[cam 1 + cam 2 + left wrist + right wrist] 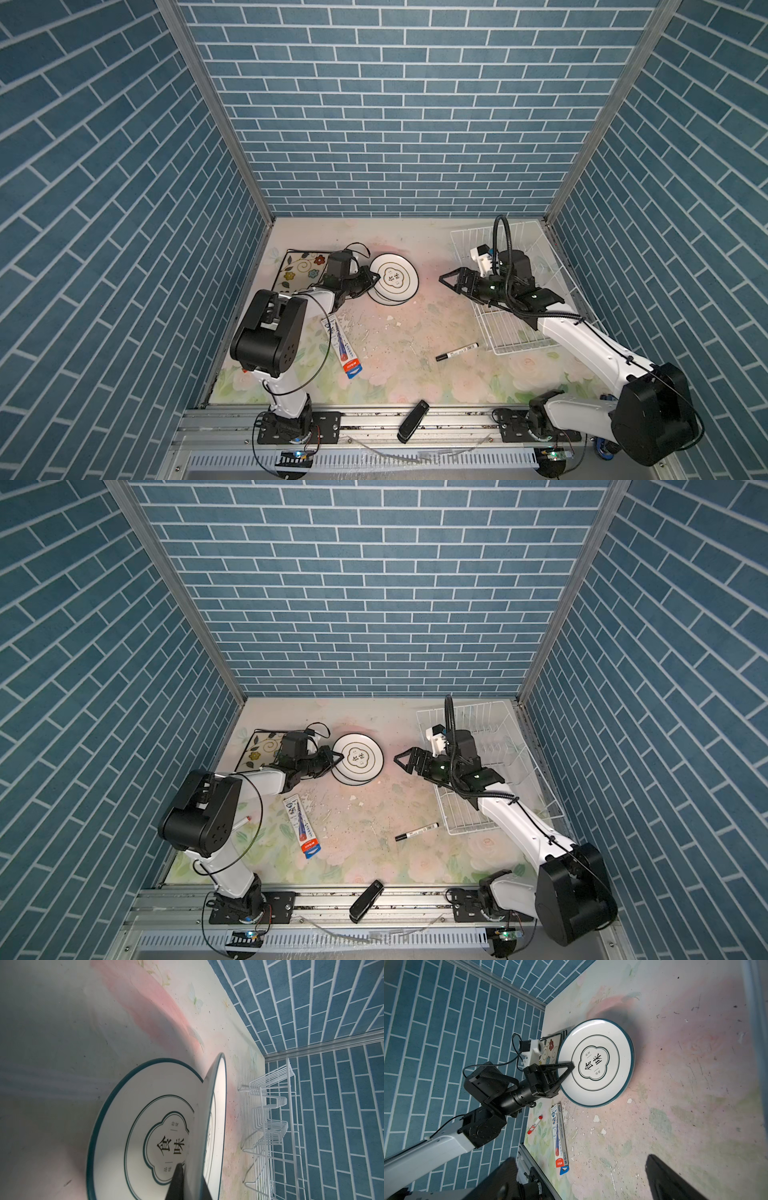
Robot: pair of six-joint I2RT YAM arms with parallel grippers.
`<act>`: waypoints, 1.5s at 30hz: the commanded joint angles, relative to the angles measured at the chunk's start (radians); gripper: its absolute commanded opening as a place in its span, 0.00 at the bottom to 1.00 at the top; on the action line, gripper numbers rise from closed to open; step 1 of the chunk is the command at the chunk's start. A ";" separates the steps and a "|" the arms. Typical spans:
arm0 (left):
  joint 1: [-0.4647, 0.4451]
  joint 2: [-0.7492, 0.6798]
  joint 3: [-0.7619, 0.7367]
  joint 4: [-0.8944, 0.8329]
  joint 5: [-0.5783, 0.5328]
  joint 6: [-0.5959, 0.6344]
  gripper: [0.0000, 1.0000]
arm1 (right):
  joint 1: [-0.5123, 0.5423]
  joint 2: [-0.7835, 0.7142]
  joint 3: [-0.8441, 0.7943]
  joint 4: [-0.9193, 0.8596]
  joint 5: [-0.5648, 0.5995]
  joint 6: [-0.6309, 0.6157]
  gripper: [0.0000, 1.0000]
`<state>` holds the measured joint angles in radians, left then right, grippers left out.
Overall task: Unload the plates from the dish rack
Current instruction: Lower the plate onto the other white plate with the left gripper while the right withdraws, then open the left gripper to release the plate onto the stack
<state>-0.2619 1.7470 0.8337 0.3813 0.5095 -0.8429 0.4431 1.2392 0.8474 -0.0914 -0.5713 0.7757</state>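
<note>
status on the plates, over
Left gripper shut on round plate, tilted over second round plate. Right gripper open beside dish rack. No plates seen in rack. Nothing blocking.

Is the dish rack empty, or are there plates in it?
Empty, as far as visible: the dish rack shows only bare prongs in the left wrist view.

We see the left gripper pinching the round plate by its left rim. The flowered plate lies further left. The right gripper gapes wide, just left of the dish rack.
</note>
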 commanded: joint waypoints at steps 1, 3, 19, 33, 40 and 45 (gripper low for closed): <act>0.009 0.015 0.030 0.037 0.013 -0.002 0.00 | 0.002 0.006 0.036 -0.004 -0.016 -0.041 0.97; 0.010 0.018 0.031 0.030 0.015 -0.001 0.01 | 0.001 0.005 0.036 -0.004 -0.016 -0.042 0.97; 0.023 0.038 0.025 0.030 0.015 -0.007 0.09 | 0.002 0.013 0.040 -0.018 -0.027 -0.049 0.97; 0.023 0.042 0.025 0.015 0.011 -0.003 0.25 | 0.002 0.010 0.027 -0.021 -0.027 -0.049 0.97; 0.023 0.022 0.032 -0.054 -0.032 0.049 0.34 | 0.001 0.007 0.028 -0.025 -0.027 -0.050 0.97; 0.023 0.008 0.050 -0.124 -0.054 0.098 0.44 | 0.002 0.005 0.028 -0.034 -0.024 -0.056 0.97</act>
<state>-0.2424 1.7802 0.8532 0.3019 0.4751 -0.7979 0.4431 1.2472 0.8478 -0.0994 -0.5880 0.7574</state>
